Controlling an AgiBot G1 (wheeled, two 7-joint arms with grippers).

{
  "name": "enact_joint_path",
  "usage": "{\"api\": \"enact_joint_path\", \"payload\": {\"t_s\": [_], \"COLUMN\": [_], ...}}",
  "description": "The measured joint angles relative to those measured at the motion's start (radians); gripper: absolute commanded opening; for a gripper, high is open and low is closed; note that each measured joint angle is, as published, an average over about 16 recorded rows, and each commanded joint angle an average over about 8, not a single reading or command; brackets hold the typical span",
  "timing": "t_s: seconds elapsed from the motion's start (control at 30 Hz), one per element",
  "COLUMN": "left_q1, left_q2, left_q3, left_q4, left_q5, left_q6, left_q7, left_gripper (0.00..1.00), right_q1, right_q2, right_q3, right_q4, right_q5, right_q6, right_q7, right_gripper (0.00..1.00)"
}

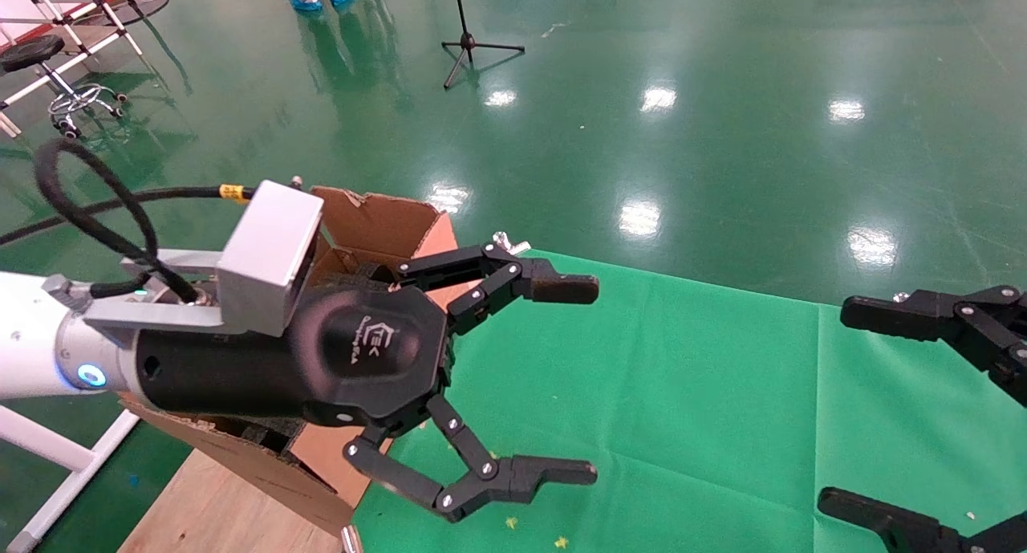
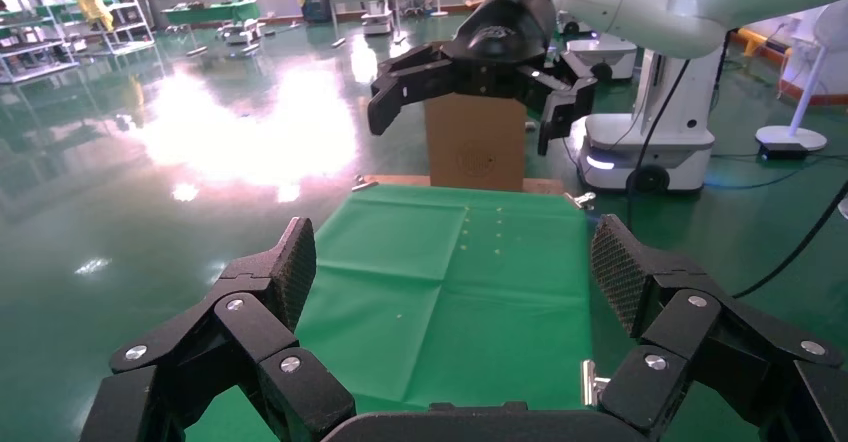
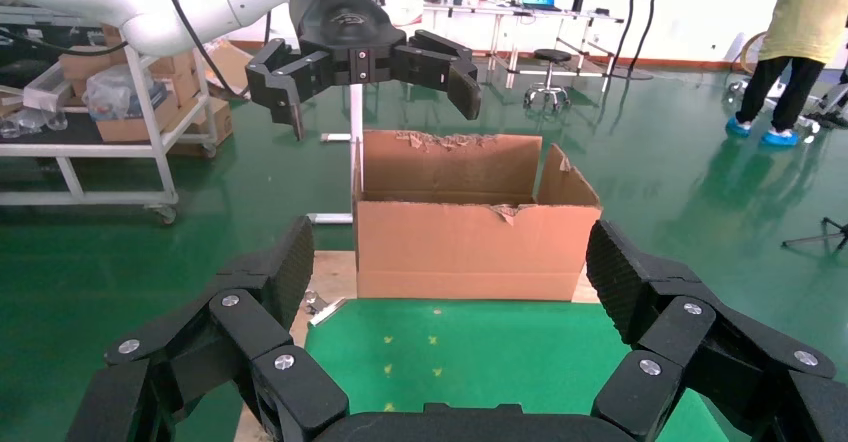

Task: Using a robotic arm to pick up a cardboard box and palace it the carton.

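Hovering above the carton (image 1: 385,224), my left gripper (image 1: 566,380) hangs with its fingers spread wide apart and nothing between them. The white robotic arm (image 1: 32,344) behind it reaches in from my left, its grey camera block (image 1: 269,252) and black cable (image 1: 88,208) riding on the wrist. The carton stands at the far-left edge of the green cloth (image 1: 682,392), flaps raised, one torn along its rim; from the right wrist view (image 3: 475,227) its inside is hidden by the front wall. I cannot find the small cardboard box in any view. My right gripper (image 1: 834,408) waits at the right of the cloth, fingers likewise apart and empty
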Motion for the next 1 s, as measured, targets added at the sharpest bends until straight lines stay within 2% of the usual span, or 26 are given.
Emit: {"api": "enact_joint_path", "payload": {"t_s": [1.0], "left_q1": [-0.013], "left_q2": [0.001], "left_q3": [0.010], "left_q4": [0.019], "left_q5": [0.020], "left_q6": [-0.011], "left_q7": [-0.004], "left_gripper": [1.00], "right_q1": [0.000], "right_q2": [0.000], "right_q3": [0.000], "right_q4": [0.000], "right_q5": [0.000], "right_q6": [0.000], "right_q7": [0.000], "right_gripper": [1.00]}}
